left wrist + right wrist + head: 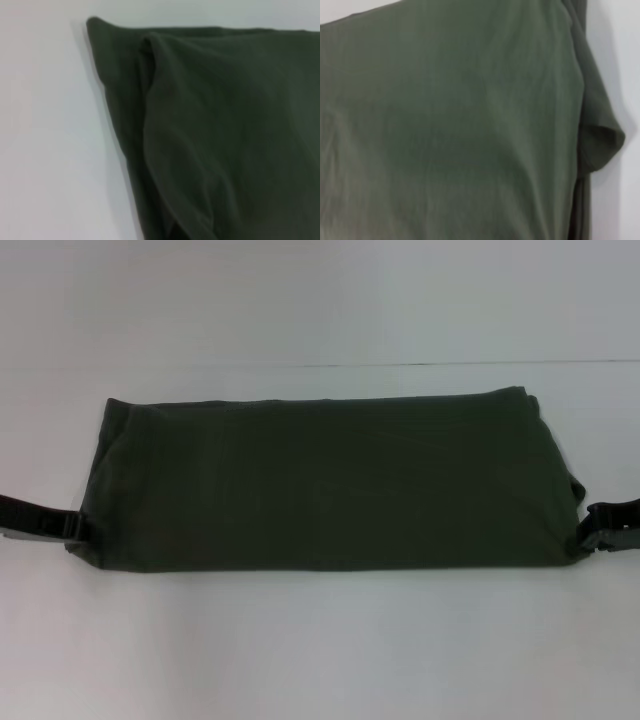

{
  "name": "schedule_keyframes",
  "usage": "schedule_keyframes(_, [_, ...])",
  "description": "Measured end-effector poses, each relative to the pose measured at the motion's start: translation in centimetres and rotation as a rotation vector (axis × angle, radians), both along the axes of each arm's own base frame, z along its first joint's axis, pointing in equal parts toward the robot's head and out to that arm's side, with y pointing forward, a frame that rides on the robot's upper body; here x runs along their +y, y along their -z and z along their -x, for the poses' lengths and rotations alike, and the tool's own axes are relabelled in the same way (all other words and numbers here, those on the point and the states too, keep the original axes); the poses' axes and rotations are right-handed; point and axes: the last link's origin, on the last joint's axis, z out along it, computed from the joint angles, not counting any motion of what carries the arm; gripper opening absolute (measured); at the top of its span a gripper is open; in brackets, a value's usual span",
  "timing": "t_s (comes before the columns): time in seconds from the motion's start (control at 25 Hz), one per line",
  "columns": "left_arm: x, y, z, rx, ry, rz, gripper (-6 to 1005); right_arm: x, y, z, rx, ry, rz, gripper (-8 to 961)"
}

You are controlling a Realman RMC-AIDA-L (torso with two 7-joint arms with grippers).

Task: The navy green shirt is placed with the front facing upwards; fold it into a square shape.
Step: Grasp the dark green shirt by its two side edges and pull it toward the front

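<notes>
The navy green shirt [325, 480] lies on the white table as a wide folded band, plain green side up, with no lettering or collar showing. My left gripper [62, 527] sits low at the band's near left corner, touching the cloth edge. At the near right corner my right gripper [600, 526] rests against the cloth. The left wrist view shows the shirt [220, 135] with a folded layer and a long crease near its edge. In the right wrist view the shirt [455, 125] fills the picture, and a sleeve flap pokes out at its side.
The white table [320, 650] extends on all sides of the shirt. A thin dark seam line [450, 364] runs across the table behind the shirt.
</notes>
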Motion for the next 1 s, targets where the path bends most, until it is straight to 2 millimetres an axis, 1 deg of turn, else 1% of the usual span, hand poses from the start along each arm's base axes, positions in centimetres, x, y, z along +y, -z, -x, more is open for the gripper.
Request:
schedule_keyframes(0.16, [-0.5, -0.1, -0.1, -0.003, -0.004, 0.045, 14, -0.7, -0.2, 0.2, 0.018, -0.007, 0.054, 37])
schedule_keyframes(0.24, [-1.1, -0.3, -0.1, 0.003, -0.006, 0.085, 14, -1.4, -0.4, 0.2, 0.033, -0.004, 0.103, 36])
schedule_keyframes(0.28, [-1.4, -0.5, -0.1, 0.012, -0.008, 0.102, 14, -1.4, -0.4, 0.2, 0.033, -0.004, 0.103, 36])
schedule_keyframes(0.36, [-1.8, -0.9, 0.0, 0.031, -0.015, 0.13, 15, -2.2, -1.0, 0.3, 0.048, 0.007, 0.156, 36])
schedule_keyframes(0.6, [-3.1, -2.0, -0.2, 0.044, -0.039, 0.205, 16, -3.3, -2.0, 0.7, 0.051, 0.012, 0.234, 37])
schedule_keyframes(0.76, [-4.2, -2.1, -0.3, 0.033, -0.056, 0.279, 16, -4.3, -2.0, 0.7, 0.026, 0.018, 0.31, 37])
schedule_keyframes(1.0, [-5.7, -1.9, -0.9, -0.006, -0.06, 0.384, 18, -5.1, -1.1, 1.1, -0.014, 0.003, 0.415, 38])
